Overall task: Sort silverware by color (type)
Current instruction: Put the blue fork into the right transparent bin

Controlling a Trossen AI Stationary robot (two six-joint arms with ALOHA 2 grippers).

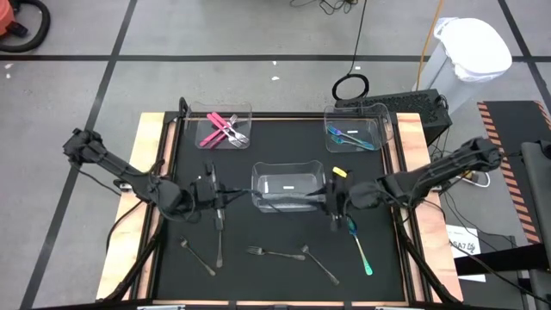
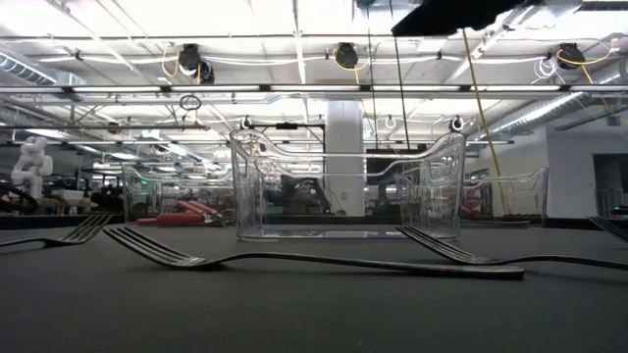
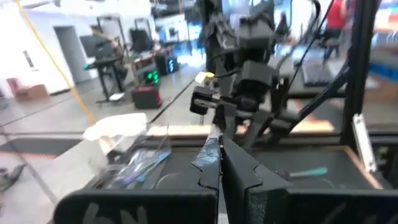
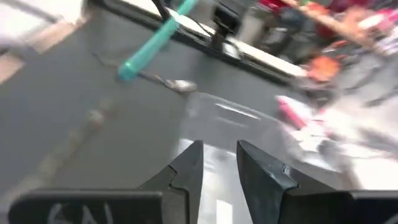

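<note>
Matt black table mat (image 1: pixel 284 267), glossy clear plastic bins.
Grey metal forks (image 1: pixel 269 253) gleam; the middle rectangular bin (image 1: pixel 288 170) looks smooth.

Pink, teal and grey cutlery set against a black table (image 1: pixel 284 275) top.

Upper left of the overhead frame, a clear bin (image 1: pixel 244 110) holds pink-handled silverware (image 1: pixel 222 131); upper right, a second clear bin (image 1: pixel 380 112) holds iridescent blue-teal pieces (image 1: pixel 350 137). A third clear bin (image 1: pixel 288 165) sits mid-frame. Along the lower edge lie plain grey metal forks (image 1: pixel 275 253), and lower right a teal-handled spoon (image 1: pixel 360 248). Both arms and each tool are dark, the right tool (image 1: pixel 337 217) carrying a yellow tag (image 1: pixel 339 172). Pale wood (image 1: pixel 148 138) borders the table; the grey floor (image 1: pixel 258 34) is crossed by black lines.
</note>
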